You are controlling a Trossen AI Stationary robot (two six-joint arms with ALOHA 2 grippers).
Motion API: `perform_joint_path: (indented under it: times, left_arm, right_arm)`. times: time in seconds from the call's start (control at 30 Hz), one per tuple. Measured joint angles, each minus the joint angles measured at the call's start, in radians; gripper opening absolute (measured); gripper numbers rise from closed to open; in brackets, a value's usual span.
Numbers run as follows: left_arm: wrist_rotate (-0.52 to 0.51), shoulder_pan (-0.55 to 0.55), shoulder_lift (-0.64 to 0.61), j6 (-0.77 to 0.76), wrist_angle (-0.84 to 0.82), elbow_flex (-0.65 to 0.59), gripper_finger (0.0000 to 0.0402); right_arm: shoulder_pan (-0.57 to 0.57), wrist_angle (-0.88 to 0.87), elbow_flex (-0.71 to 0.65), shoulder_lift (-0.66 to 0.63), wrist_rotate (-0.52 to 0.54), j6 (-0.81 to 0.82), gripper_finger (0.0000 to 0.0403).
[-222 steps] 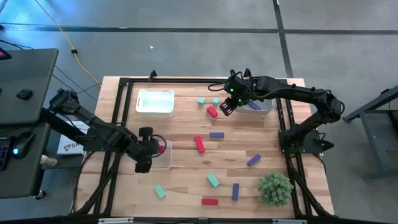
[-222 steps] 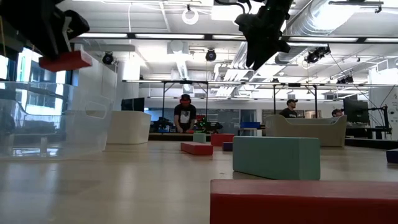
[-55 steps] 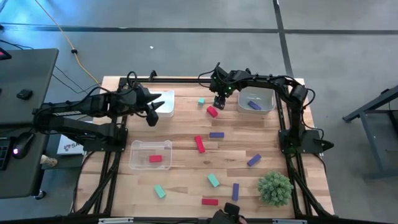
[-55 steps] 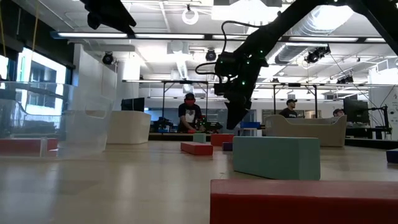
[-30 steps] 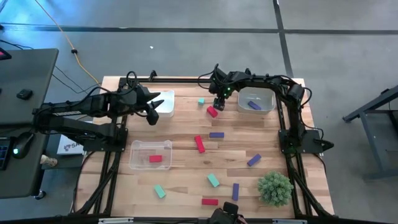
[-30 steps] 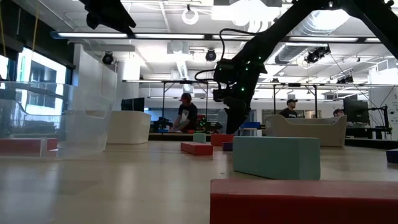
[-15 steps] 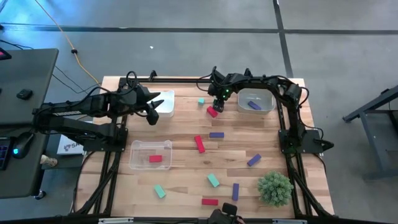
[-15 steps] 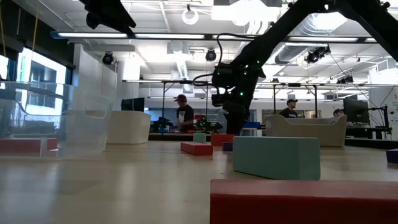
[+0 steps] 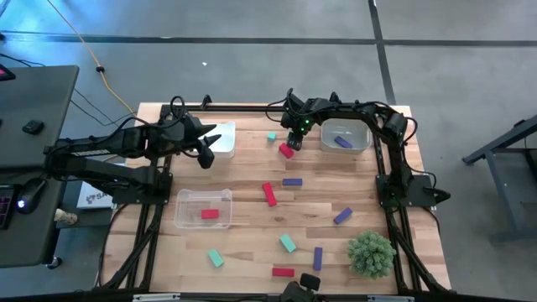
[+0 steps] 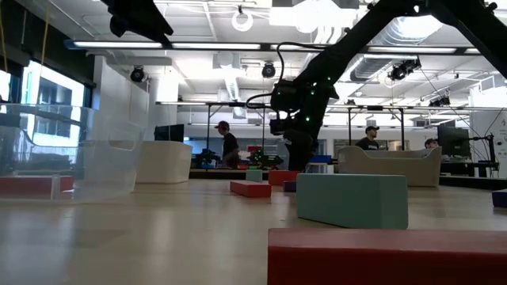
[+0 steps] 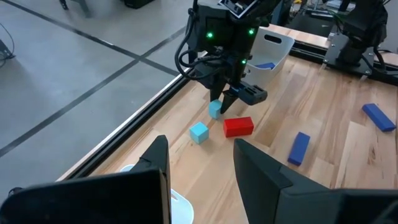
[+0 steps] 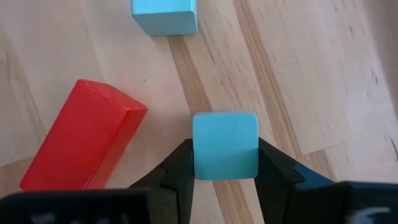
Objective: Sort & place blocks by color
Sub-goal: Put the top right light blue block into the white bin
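My right gripper (image 9: 292,140) stands at the far middle of the table, pointing down onto a small teal block (image 12: 225,144). Beside it lie a red block (image 12: 81,144) and a second teal block (image 12: 165,14). My left gripper (image 9: 204,156) hovers open over the far-left tray (image 9: 210,137), touching nothing. More red, teal and purple blocks lie flat across the table's middle and near part. One red block (image 9: 210,214) sits in the near-left tray and one purple block (image 9: 342,142) in the far-right tray. My right gripper has the teal block pinched between its two fingers, one finger (image 12: 180,163) on each of two opposite side faces (image 12: 198,149). The fingers come from above, pointing down (image 11: 225,99). The block sits upright on the table between them.
Three trays stand far left, near left (image 9: 204,208) and far right (image 9: 346,137). A spiky green plant (image 9: 371,253) sits at the near right. Loose blocks (image 9: 269,194) (image 9: 292,181) (image 9: 288,242) are scattered mid-table. A person (image 10: 228,149) moves in the room behind.
My right gripper has come down a long way onto the teal block at the far edge and shifted slightly toward the table's left. The left arm has risen and moved from over the near-left tray to over the far-left tray. The person in the background has walked leftward.
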Motion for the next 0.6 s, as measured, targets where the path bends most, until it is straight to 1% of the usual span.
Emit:
perform_joint_path:
  times: [0.13, 0.27, 0.5, 0.6]
  left_arm:
    - [0.0, 0.0, 0.0, -0.009, 0.0, 0.0, 0.0094]
    - [0.0, 0.0, 0.0, -0.024, 0.0, 0.0, 0.0094]
    - [0.0, 0.0, 0.0, -0.032, 0.0, 0.0, 0.0094]
    - [0.0, 0.005, 0.0, -0.048, 0.0, 0.0, 0.0094]
  right_arm:
    - [0.0, -0.001, 0.0, -0.001, -0.001, 0.006, 0.0108]
    - [0.0, -0.013, 0.0, -0.017, -0.015, 0.047, 0.0108]
    - [0.001, -0.013, 0.001, -0.107, -0.039, 0.107, 0.0108]
    - [0.001, -0.011, 0.026, -0.143, -0.045, 0.131, 0.0108]
